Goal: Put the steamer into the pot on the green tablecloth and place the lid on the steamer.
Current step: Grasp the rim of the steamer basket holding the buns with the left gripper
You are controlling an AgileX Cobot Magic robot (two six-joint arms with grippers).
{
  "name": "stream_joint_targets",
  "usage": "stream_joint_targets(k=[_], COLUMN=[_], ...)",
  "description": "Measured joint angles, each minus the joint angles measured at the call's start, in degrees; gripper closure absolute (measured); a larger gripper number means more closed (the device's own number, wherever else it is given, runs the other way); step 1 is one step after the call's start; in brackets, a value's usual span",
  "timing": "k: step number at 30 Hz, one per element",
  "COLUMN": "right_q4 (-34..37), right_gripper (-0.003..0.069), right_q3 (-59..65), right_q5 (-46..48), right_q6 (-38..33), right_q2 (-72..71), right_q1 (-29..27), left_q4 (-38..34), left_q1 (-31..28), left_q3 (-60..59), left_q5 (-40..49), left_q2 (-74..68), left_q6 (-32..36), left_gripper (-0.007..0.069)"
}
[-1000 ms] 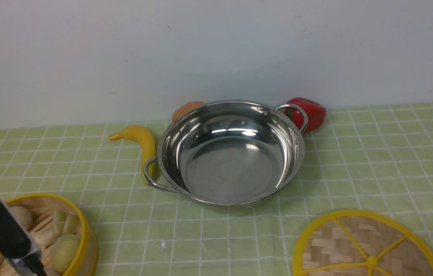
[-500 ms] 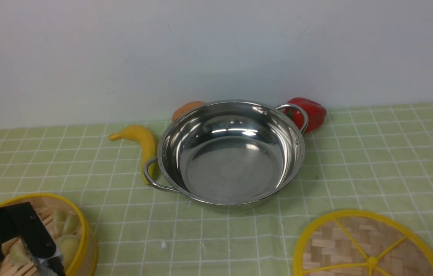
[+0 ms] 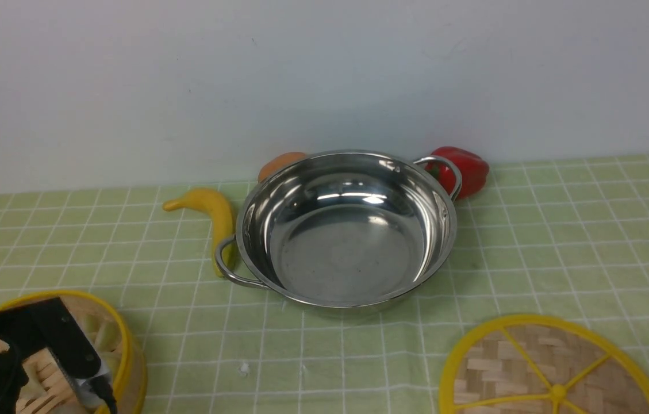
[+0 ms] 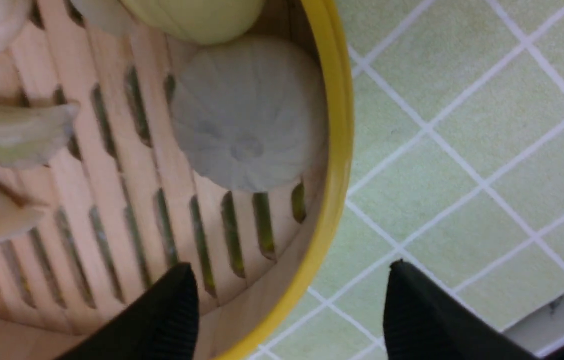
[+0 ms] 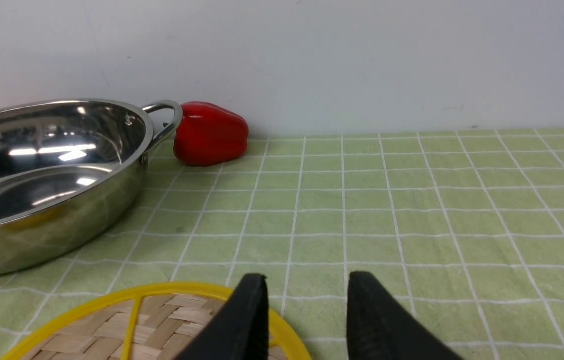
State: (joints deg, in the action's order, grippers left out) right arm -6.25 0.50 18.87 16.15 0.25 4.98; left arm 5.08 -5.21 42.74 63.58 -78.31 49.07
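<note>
Jaws of left gripper point(image 4: 289, 267) spread wide — we see them astride the steamer point(image 4: 334, 150) rim, gripping nothing, lower than a second ago. Steamer on green tablecloth point(image 3: 560, 230), outside pot point(image 3: 442, 224). Over lid point(image 5: 162, 320), right gripper point(image 5: 305, 277) parted, empty.

Bright, even light, white glare streaks inside the pot point(image 3: 347, 230) (the close-up bun point(image 4: 247, 115) slightly soft), only faint shadows

pot point(image 3: 347, 241) centre; steamer point(image 3: 122, 336) near-left under left arm point(image 3: 54, 339); lid point(image 3: 548, 368) near-right, flat; all on green tablecloth point(image 3: 560, 241)
</note>
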Motion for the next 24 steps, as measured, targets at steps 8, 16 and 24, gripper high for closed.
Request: stream_joint_targets(k=[8,16,24], right_q4=[0.00,0.00,0.00], right_gripper=[0.0417,0.0417,0.0417], right_q3=[0.00,0.00,0.00], right_q5=[0.00,0.00,0.00], right_q6=[0.00,0.00,0.00], right_q2=[0.00,0.00,0.00], right_q1=[0.00,0.00,0.00], left_q4=[0.00,1.10,4.74], left_q1=[0.00,0.00,0.00], left_q3=[-1.13,-3.06,-3.60], left_q5=[-1.45,-7.17,-8.67], left_q2=[-2.60,-2.62,-5.82], left_q6=[-0.48,-0.62,-0.66], left_gripper=[0.0207,0.0207,0.0207])
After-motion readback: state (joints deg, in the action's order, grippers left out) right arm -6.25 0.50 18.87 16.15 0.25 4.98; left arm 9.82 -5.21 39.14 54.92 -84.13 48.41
